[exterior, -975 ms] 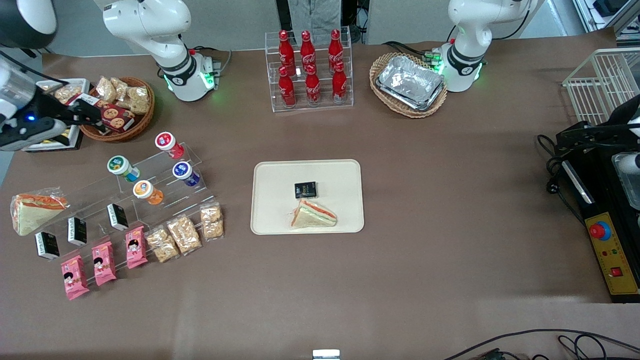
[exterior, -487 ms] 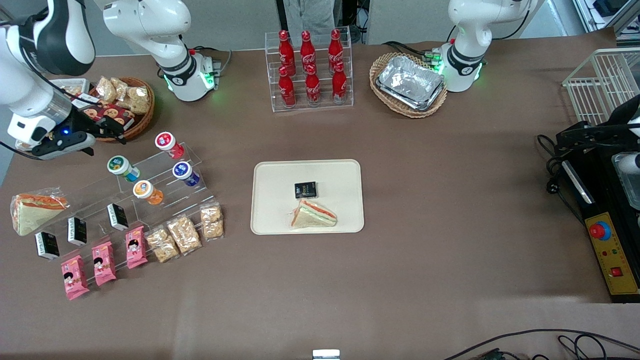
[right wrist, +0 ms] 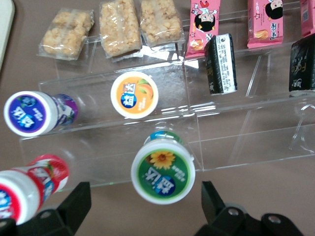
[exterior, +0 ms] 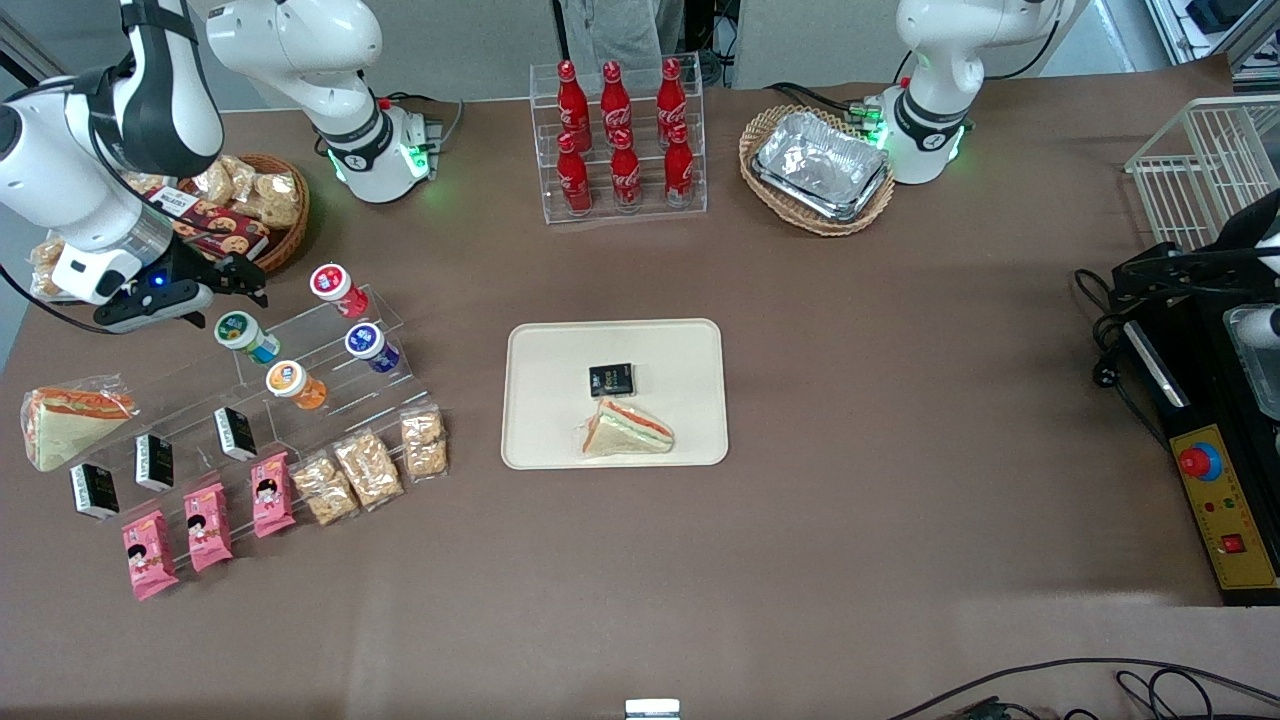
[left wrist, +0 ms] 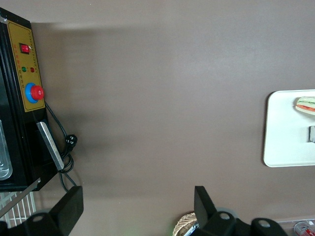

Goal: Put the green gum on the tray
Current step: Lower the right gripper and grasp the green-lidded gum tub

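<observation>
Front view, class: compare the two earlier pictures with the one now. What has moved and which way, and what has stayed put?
Only the working arm moved: its gripper swung in from the table's edge toward the acrylic stand and now hangs open just above the green gum, holding nothing. The green gum remains on the stand, and the tray with its sandwich is unchanged.

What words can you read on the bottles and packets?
"益达" on the green gum lid, just under the open gripper.
"益达" on the orange gum lid.
"益达" on the blue gum lid.
"Coca-Cola" script on the red bottles.
Black packets, pink packets, and the black packet on the tray: print too small to read.
</observation>
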Available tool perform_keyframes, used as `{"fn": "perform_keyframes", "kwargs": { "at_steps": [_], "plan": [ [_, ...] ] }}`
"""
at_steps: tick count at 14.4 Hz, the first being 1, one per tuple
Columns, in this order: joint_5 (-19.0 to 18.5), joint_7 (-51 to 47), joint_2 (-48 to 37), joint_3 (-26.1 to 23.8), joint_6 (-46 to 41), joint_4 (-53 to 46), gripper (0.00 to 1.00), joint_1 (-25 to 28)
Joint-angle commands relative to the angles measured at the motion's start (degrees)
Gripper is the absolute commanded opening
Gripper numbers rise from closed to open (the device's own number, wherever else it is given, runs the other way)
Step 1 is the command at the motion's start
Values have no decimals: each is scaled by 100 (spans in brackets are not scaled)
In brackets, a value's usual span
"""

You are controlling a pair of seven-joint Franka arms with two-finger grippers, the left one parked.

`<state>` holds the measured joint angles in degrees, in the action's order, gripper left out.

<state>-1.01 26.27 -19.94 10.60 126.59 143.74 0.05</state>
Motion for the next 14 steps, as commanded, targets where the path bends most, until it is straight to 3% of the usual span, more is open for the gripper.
{"fn": "perform_keyframes", "kwargs": {
  "at_steps": [1, 6, 9, 11, 13, 14],
  "plan": [
    [-58, 317, 332, 188, 454, 22, 100, -93],
    [-66, 318, 420, 188, 999, 330, 100, -92],
    [-66, 318, 500, 188, 1035, 330, 82, -84],
    [-58, 318, 500, 188, 1035, 312, 63, -75],
    [-58, 309, 553, 188, 1035, 295, 51, -75],
    [-49, 309, 561, 188, 1035, 277, 50, -75]
  ]
}}
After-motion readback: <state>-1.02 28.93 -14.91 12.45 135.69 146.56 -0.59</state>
